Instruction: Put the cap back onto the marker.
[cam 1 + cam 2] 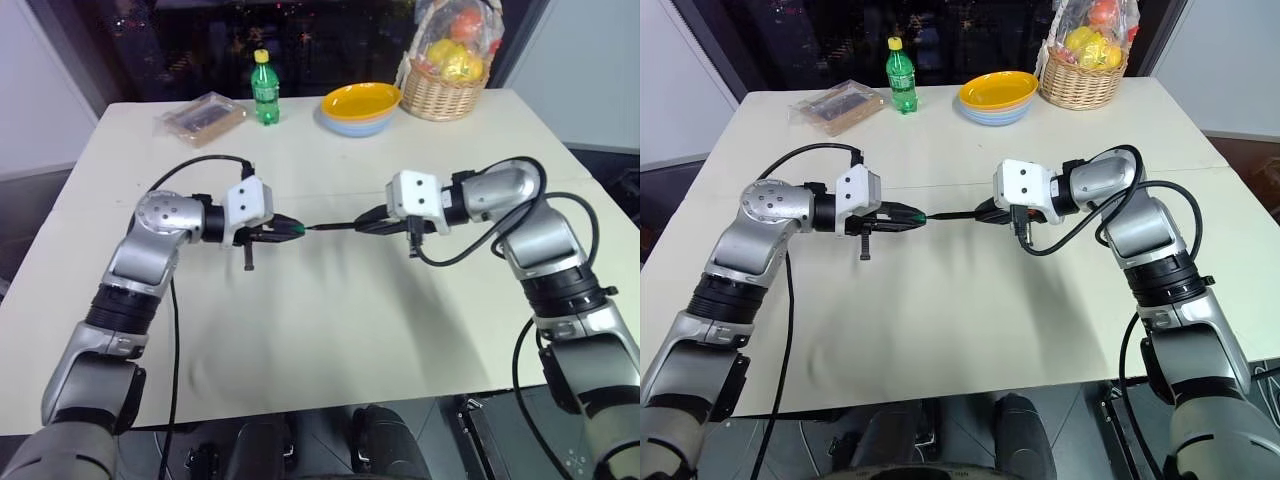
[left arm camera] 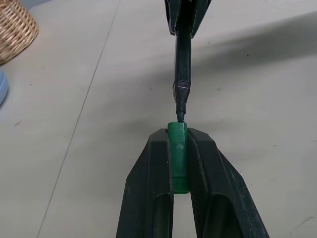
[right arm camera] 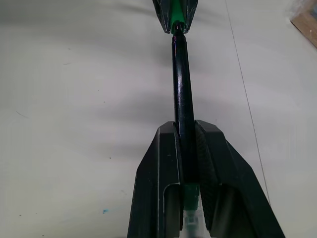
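My left fingers [image 2: 179, 163] are pinching the cap [image 2: 177, 148], right fingers [image 3: 184, 148] gripping the marker [image 3: 181, 84]; its tip is just entering, not yet seated.

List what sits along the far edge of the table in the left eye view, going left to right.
Clear plastic box → green bottle with a yellow lid → stacked yellow and blue bowls → wicker basket of wrapped fruit.

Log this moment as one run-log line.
left gripper: shut on cap | right gripper: shut on marker | marker tip at cap mouth, not seated | both held above table
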You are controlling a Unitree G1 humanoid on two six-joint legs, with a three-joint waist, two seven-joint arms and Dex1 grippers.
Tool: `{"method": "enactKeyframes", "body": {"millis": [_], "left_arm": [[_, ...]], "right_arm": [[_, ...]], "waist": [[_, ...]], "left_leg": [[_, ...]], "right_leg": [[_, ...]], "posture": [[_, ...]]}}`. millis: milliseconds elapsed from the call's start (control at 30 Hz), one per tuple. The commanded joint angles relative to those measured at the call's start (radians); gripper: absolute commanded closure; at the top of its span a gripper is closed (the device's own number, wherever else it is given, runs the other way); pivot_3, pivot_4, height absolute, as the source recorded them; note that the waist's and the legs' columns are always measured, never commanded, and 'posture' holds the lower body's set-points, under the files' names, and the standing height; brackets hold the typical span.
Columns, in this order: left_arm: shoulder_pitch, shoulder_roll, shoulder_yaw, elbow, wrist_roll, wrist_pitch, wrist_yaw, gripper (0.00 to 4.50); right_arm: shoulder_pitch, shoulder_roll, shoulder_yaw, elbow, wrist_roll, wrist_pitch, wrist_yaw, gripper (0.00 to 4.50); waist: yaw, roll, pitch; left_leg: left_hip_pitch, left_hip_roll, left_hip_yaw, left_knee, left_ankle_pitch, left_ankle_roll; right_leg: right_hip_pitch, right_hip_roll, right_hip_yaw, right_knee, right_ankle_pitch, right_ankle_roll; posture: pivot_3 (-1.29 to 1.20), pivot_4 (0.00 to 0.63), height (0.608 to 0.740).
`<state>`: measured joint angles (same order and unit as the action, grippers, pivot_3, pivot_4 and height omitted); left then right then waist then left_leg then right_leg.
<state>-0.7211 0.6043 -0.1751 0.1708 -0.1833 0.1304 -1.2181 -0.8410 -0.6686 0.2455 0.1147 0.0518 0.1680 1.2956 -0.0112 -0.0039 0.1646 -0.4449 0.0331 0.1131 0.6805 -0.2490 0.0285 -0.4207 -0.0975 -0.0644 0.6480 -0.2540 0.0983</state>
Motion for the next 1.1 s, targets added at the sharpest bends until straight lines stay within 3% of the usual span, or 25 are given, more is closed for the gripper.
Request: {"method": "enactKeyframes", "body": {"millis": [33, 1100], "left_arm": [[-0.030, -0.017, -0.001, -0.069, -0.019, -0.001, -0.005, 4.50], [-0.011, 0.002, 0.011, -0.112, -0.023, 0.026, -0.012, 4.50]], "right_arm": [[-0.003, 0.018, 0.004, -0.045, 0.014, -0.008, -0.007, 4.48], [0.009, 0.001, 0.012, -0.012, -0.013, -0.055, -0.002, 4.48]], "waist": [[0.000, 0.000, 0.000], [0.000, 0.000, 0.000]], "left_leg": [[0.000, 0.000, 0.000, 0.000, 0.000, 0.000], [0.000, 0.000, 0.000, 0.000, 0.000, 0.000]], "right_leg": [[0.000, 0.000, 0.000, 0.000, 0.000, 0.000], [0.000, 0.000, 0.000, 0.000, 0.000, 0.000]], "posture": [[0.00, 0.150, 0.740], [0.00, 0.150, 0.740]]}}
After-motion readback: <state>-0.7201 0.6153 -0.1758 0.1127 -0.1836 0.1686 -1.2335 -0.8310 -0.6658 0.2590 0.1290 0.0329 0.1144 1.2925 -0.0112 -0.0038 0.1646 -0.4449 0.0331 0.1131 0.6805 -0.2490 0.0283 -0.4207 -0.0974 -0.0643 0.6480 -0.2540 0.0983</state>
